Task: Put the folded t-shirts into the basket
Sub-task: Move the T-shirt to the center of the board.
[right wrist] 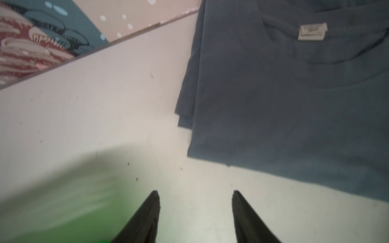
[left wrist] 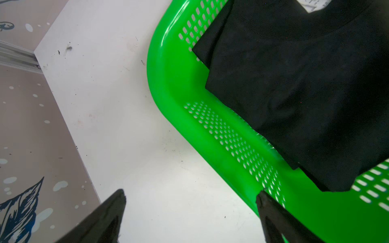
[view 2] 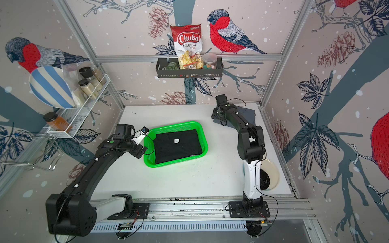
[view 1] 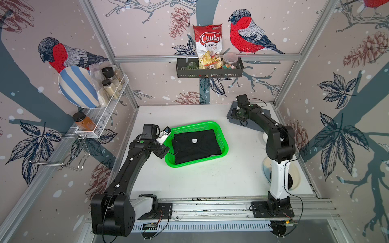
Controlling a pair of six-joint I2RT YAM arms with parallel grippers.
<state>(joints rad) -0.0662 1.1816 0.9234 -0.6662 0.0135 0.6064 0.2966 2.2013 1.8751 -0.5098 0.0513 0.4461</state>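
Left claw point(left wrist: 191, 195), right claw point(right wrist: 195, 193) spread; black shirt point(view 1: 195, 149) fills basket point(left wrist: 174, 84); grey shirt point(right wrist: 294, 115) seemingly untouched.

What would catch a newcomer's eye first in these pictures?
The bright green basket in the middle, a black t-shirt folded inside it. Then the red-and-white chips bag standing in the black shelf on the back wall. A grey t-shirt lies in the far right corner of the table.

Left of bench point(view 1: 210, 178) middle: basket point(view 1: 194, 124), with shirt point(view 1: 195, 149) lying flat in it. Just beside basket's left rim: left gripper point(left wrist: 190, 195). Flat on bench at far right corner, well apart from basket: other shirt point(right wrist: 294, 115). Beside other shirt on its basket side, over bare bench: right gripper point(right wrist: 194, 193).
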